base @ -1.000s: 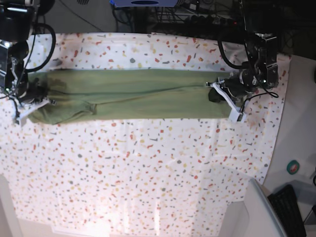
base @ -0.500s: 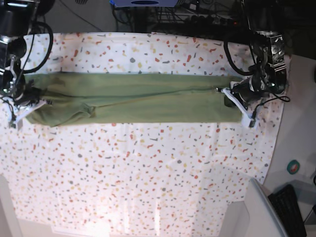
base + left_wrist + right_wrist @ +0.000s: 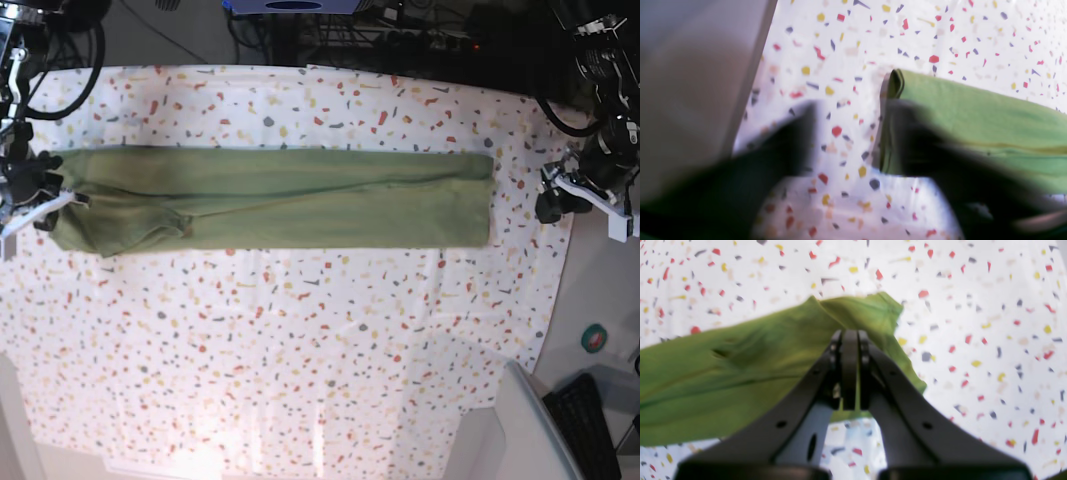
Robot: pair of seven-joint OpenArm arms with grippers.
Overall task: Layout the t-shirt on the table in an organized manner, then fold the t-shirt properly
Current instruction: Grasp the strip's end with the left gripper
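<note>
- Base view: the t-shirt (image 3: 270,197), folded into a long narrow band, lies flat across the far half of the table (image 3: 300,370), its long axis running side to side between the two arms.
- At the band's ragged end, the right gripper (image 3: 850,340) has its jaws pressed together above a bunched corner of green cloth, well clear of the speckled surface.
- At the squared-off end, the left gripper (image 3: 585,195) stands clear of the fabric over the table's edge; in its blurred wrist view the dark fingers (image 3: 790,140) look spread apart, with bare tablecloth between them and nothing held.
- Any crosswise fold, by this reading, turns on that axis: one end must travel along the band toward the other, and neither arm has cloth in hand.
</note>
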